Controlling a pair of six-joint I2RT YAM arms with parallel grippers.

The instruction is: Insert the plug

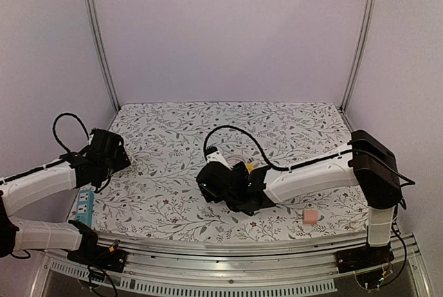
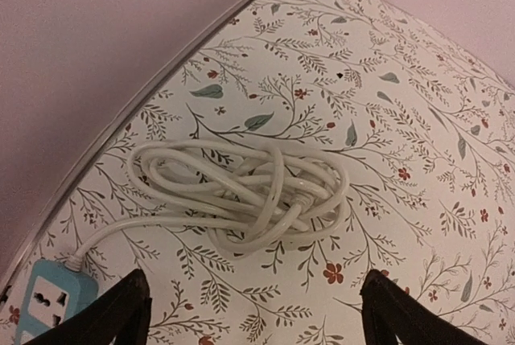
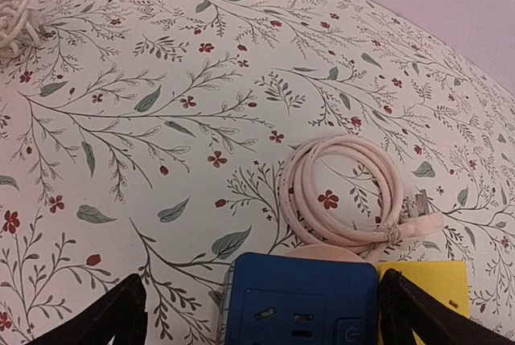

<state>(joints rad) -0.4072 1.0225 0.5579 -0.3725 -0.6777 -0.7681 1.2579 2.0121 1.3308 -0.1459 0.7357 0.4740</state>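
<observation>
A white cord [image 2: 241, 188] lies coiled on the flowered table, its plug [image 2: 308, 198] tucked inside the coil. The cord runs to a light-blue power strip [image 2: 47, 302] at the table's left edge [image 1: 84, 206]. My left gripper [image 2: 257, 317] hovers just short of the coil, open, with nothing between its fingers [image 2: 121, 313]. In the right wrist view a pink cord [image 3: 346, 192] with its own plug [image 3: 418, 216] lies coiled beyond a blue socket block [image 3: 302, 301]. My right gripper [image 3: 261, 321] stands open over that block, its fingers [image 3: 418, 317] apart from it.
A yellow block [image 3: 422, 289] sits against the blue one's right side [image 1: 249, 167]. A small pink cube [image 1: 311, 215] rests near the front right. The enclosure's left wall and frame rail [image 2: 161, 80] run close to the left of the white coil.
</observation>
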